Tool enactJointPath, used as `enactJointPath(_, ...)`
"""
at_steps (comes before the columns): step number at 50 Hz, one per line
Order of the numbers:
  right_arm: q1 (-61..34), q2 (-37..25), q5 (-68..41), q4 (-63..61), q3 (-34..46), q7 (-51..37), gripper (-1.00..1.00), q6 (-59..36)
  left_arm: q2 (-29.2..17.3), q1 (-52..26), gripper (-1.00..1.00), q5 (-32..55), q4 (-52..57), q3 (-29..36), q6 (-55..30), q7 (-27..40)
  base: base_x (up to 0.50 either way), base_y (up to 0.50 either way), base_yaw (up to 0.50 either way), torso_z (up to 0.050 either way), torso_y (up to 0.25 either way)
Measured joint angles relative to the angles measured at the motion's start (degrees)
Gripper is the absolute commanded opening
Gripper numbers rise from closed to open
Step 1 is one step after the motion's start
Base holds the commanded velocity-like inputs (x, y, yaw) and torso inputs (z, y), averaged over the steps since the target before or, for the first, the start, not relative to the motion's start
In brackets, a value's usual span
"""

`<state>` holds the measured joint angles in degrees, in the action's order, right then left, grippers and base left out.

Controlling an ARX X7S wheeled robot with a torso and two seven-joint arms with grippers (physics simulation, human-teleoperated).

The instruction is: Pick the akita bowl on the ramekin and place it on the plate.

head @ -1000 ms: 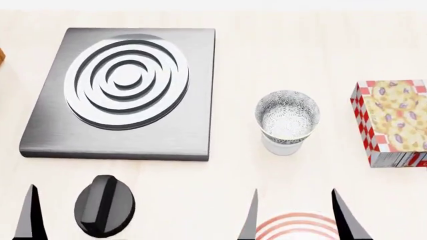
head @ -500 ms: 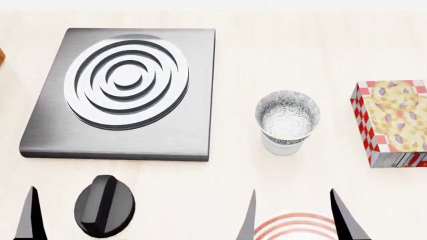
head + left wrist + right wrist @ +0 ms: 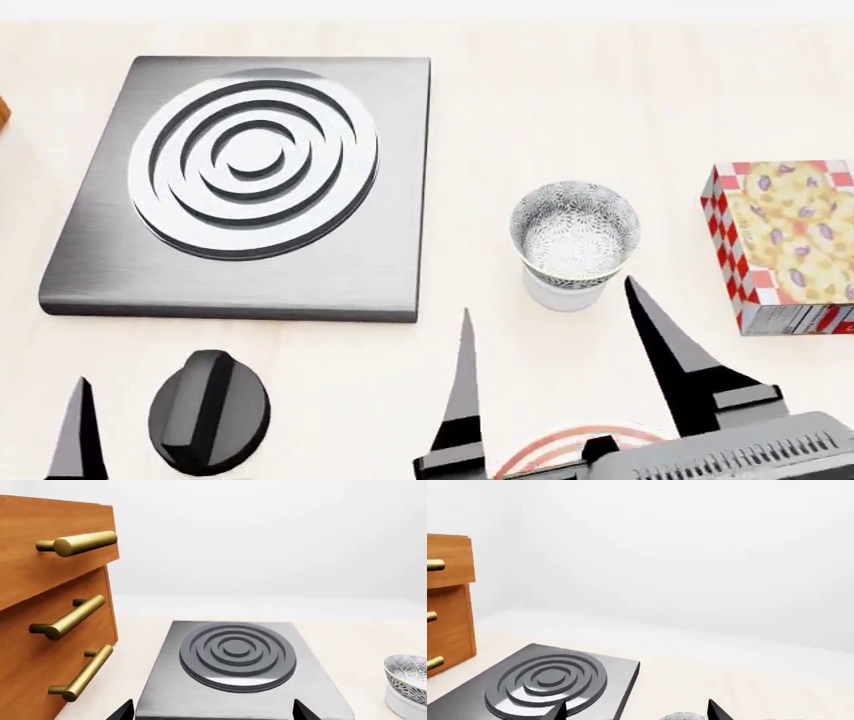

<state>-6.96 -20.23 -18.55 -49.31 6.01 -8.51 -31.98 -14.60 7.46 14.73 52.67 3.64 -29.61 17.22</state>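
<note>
1. The right gripper (image 3: 554, 345) is spread wide and holds nothing; its two black fingers point ahead over the table.
2. Just beyond its fingertips and slightly to its right sits the akita bowl (image 3: 574, 232), nested upright in the white ramekin (image 3: 566, 291), untouched.
3. Under the gripper's body lies the red-ringed plate (image 3: 547, 455), mostly hidden.
4. The step looks like the approach; next, the fingers should straddle the bowl's rim, close, then lift straight up.
5. The left gripper (image 3: 210, 711) hangs open and idle before the stove burner (image 3: 251, 160).
</note>
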Motion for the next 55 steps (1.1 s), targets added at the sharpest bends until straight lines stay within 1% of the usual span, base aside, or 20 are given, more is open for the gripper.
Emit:
enactJointPath(11,-19.08,-6.44,-4.97,5.23,2.97,6.89,1.0,-14.06,-0.31,-0.42,1.0,0.56,-0.58,0.16,-0.64,0.39,0.0,0.0,0.0,0.0,0.0)
enactJointPath(17,-31.47,-9.57,-5.32,12.15,7.64,12.03,1.0,-19.8,-0.47,-0.61,1.0,0.93,-0.41,0.31,-1.11,0.62,0.0,0.0,0.0,0.0,0.0)
enactJointPath(22,-40.48,-11.16,-4.32,19.11,12.6,16.32,1.0,-22.33,-0.58,-0.74,1.0,1.39,-0.39,0.21,-1.28,0.74,0.0,0.0,0.0,0.0,0.0)
enactJointPath(28,-49.41,-11.81,-2.67,29.17,18.68,21.96,1.0,-22.91,-0.67,-0.83,1.0,1.85,-0.57,0.2,-1.35,0.86,0.0,0.0,0.0,0.0,0.0)
enactJointPath(36,-58.03,-11.8,-0.53,40.93,26.35,29.53,1.0,-21.93,-0.69,-0.97,1.0,2.31,-1.14,0.38,-1.35,1.04,0.0,0.0,0.0,0.0,0.0)
enactJointPath(46,-66.15,-10.26,2.7,54.06,34.61,37.25,1.0,-19.37,-0.8,-0.98,1.0,2.72,-1.9,0.4,-1.11,1.3,0.0,0.0,0.0,0.0,0.0)
enactJointPath(55,-71.49,-7.86,5.84,64.73,41.13,42.83,1.0,-15.86,-0.97,-0.98,1.0,2.96,-2.32,0.35,-0.83,1.6,0.0,0.0,0.0,0.0,0.0)
